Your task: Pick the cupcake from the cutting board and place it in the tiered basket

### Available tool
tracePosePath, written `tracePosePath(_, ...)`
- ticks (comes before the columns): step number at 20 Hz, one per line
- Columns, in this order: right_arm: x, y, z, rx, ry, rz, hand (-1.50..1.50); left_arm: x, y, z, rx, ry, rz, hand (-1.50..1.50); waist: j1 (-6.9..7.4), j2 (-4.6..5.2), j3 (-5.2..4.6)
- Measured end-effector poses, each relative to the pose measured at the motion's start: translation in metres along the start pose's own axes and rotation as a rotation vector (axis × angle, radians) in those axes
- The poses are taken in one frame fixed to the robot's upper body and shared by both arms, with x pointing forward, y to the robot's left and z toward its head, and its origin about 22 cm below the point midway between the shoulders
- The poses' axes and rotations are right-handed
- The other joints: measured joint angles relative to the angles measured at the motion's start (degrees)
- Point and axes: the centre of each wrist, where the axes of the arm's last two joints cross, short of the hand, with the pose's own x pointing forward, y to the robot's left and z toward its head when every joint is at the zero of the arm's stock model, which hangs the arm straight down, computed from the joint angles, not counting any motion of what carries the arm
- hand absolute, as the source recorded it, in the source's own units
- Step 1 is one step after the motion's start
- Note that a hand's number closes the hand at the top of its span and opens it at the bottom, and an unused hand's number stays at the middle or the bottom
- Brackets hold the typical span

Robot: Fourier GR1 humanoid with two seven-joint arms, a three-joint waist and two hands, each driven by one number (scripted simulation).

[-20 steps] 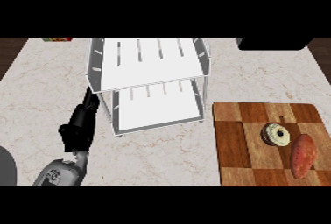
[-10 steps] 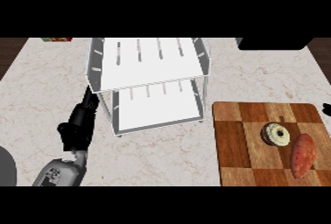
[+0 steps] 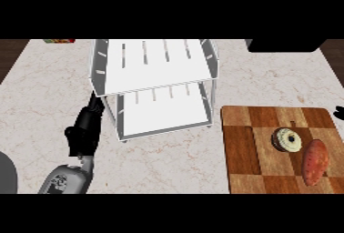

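The cupcake point(image 3: 289, 139) sits on the cutting board point(image 3: 255, 154) beside a sweet potato point(image 3: 314, 162); likely light, soft-topped, best held round its sides. Left hand point(image 3: 86, 124) rests with fingers straight by the tiered basket point(image 3: 107, 86)

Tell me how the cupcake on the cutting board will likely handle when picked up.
The cupcake looks small, so probably light. Its frosted top seems soft and could smear or crush. Round, it might roll if tipped on the cutting board.

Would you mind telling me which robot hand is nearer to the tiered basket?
Left. The left robot hand lies right beside the tiered basket, at its left. The right robot hand barely shows at the right edge, beyond the cutting board.
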Motion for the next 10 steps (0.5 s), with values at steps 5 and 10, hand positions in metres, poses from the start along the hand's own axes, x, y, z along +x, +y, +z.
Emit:
tracePosePath(5, 0.002, 0.004, -0.006, -0.004, -0.039, 0.069, -1.5, -0.001, 0.001, 0.004, -0.001, -0.005, 0.002, 0.0, 0.07, 0.01, 0.01)
tracePosePath(10, 0.003, 0.015, -0.016, -0.024, -0.046, 0.12, -1.5, 0.0, 0.001, 0.005, 0.001, -0.001, 0.003, 0.0, 0.05, 0.01, 0.01)
